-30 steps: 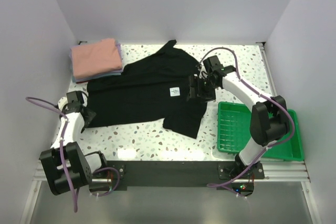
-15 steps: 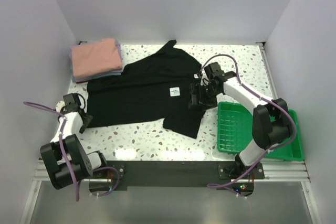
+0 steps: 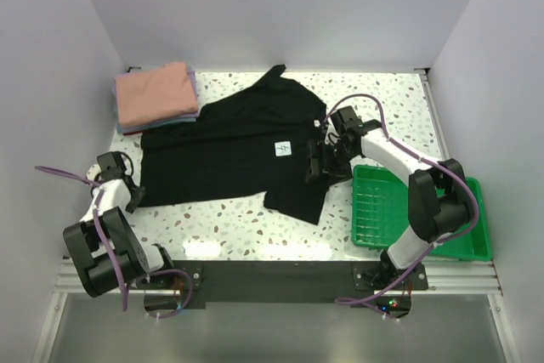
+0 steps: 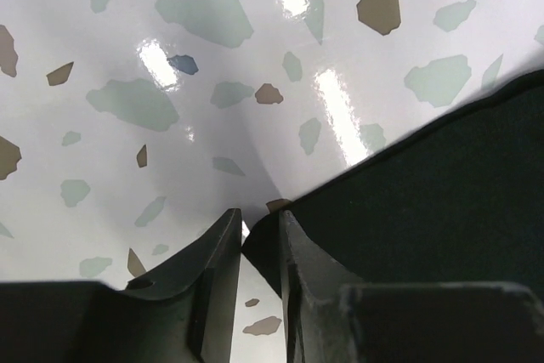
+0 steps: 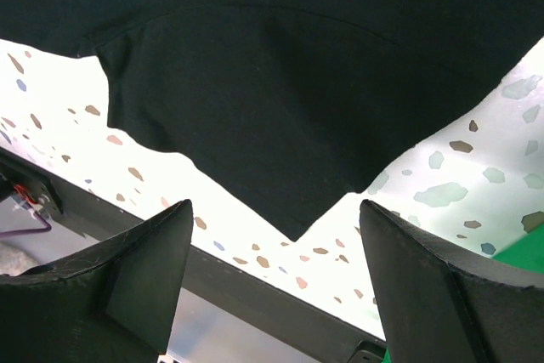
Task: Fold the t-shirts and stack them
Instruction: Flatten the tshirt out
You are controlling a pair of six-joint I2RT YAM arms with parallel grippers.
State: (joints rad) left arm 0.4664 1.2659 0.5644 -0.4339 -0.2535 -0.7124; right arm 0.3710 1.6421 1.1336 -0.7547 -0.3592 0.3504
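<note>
One black t-shirt (image 3: 229, 150), short-sleeved, spread flat over the middle of the speckled surface (image 3: 238, 223). Hem edge to the left, one sleeve pointing to the far side, the other toward the near edge. One small white tag (image 3: 284, 150) right of its middle.

Just beside its far-left part, in the far-left corner, one stack of folded t-shirts (image 3: 155, 93). Three colours counted: salmon-pink on top, a lavender edge under it, a red edge lowest.

At the shirt's near-left corner, the left pincer (image 4: 257, 220), low over the surface. Two dark fingers (image 4: 217, 278) drawn close together, the tip of the cloth corner lying in the narrow gap between them. A sliver of bright surface showing beside the cloth. Not yet nipped tight.

Over the near sleeve, the right pincer (image 5: 274, 210), spread wide and released, nothing between its two fingers (image 5: 144, 269). Below it in the wrist view, black cloth with a sleeve seam, then terrazzo and the near rail.

Further right, well apart from the stack, one green tray (image 3: 408, 210) of ribbed plastic, at the near-right corner, the right arm passing over it.
</note>
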